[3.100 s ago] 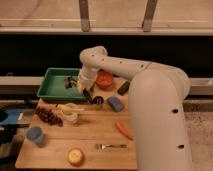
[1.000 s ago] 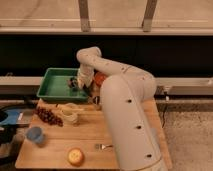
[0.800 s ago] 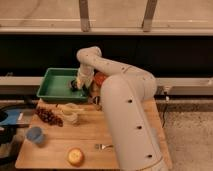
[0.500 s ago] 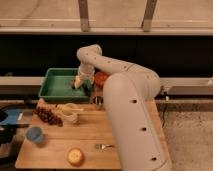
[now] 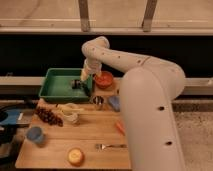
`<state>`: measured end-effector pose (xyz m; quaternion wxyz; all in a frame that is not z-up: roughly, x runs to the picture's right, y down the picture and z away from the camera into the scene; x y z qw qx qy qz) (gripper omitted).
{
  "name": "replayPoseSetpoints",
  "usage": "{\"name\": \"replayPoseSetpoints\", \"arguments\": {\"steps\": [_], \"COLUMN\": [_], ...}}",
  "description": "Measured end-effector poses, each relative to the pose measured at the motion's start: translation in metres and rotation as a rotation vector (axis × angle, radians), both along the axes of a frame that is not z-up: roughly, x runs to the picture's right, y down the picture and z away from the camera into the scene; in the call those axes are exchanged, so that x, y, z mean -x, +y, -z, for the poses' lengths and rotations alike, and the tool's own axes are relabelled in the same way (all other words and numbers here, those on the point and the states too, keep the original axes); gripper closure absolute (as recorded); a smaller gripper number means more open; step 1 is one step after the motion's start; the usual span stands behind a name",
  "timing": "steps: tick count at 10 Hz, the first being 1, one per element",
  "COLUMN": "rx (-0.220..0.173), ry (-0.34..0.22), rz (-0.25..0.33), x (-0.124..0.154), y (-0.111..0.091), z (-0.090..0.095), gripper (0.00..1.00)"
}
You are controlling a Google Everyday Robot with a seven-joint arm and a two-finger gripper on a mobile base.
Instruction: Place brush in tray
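Gripper (image 5: 84,83) hangs high over right end of tray (image 5: 55,93), just inside right rim. Dark shape sits directly under gripper, above tray floor; cannot tell what it is. Fingers are open and grip nothing. Key relation: brush lies on table, right of orange bowl, so coming move looks like reach right to brush. Orange bowl (image 5: 104,80) just right of tray.
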<state>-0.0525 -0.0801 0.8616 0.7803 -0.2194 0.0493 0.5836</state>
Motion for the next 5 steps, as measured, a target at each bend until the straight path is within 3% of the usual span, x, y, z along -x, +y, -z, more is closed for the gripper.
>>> {"name": "replayPoseSetpoints", "arguments": {"steps": [2,5], "rx": [-0.036,-0.044], "ry": [0.046,0.052], "rz": [-0.051,-0.060], "x": [-0.035,-0.040], "y": [0.000,0.001], "z": [0.019,0.024], "gripper": [0.32,0.32]}}
